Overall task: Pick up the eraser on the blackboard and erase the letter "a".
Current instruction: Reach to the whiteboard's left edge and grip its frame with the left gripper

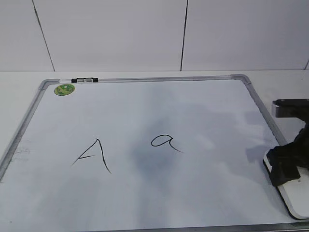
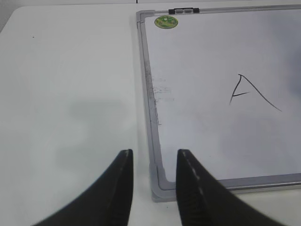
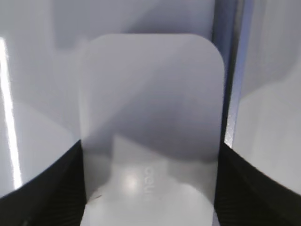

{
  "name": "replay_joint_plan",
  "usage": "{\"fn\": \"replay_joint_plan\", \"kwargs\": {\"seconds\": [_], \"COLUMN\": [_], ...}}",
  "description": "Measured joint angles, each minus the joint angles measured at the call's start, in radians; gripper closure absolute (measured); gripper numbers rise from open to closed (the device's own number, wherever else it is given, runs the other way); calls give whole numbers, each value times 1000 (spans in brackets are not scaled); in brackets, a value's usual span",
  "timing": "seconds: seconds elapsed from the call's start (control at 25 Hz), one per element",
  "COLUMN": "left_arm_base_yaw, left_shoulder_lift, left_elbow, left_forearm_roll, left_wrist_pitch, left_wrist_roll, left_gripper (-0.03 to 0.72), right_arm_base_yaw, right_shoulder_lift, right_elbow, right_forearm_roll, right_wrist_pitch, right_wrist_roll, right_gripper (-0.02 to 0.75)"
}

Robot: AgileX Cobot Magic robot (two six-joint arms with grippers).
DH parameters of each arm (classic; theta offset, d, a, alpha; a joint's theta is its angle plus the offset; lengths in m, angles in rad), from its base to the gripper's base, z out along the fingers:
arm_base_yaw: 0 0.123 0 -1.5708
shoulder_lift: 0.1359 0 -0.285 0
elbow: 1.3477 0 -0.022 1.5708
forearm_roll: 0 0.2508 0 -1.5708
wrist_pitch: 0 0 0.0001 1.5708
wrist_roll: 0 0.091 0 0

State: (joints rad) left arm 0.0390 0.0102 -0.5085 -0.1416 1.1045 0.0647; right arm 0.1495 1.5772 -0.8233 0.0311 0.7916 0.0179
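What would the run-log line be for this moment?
right tool: straddling eraser | left tool: open, idle | letter "a": intact

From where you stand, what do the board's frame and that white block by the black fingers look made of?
The blackboard frame looks like brushed silver-grey metal with a dull sheen, its corner caps perhaps plastic. The eraser seems smooth white plastic: rounded corners, soft glare, faint moulded lettering. The right gripper fingers flank it.
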Motion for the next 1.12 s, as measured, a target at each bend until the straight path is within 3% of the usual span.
{"fn": "replay_joint_plan", "kwargs": {"seconds": [0.68, 1.12], "left_arm_base_yaw": [0, 0], "left_shoulder_lift": [0, 0], "left_elbow": [0, 0], "left_forearm_roll": [0, 0], "left_wrist_pitch": [0, 0], "left_wrist_roll": [0, 0], "left_gripper": [454, 454], "right_arm_base_yaw": [0, 0], "right_shoulder_lift": [-234, -246], "right_elbow": [-152, -153], "right_forearm_roll": [12, 36], "right_wrist_pitch": [266, 316], "right_wrist_roll": [-18, -18], "right_gripper": [204, 204]}}
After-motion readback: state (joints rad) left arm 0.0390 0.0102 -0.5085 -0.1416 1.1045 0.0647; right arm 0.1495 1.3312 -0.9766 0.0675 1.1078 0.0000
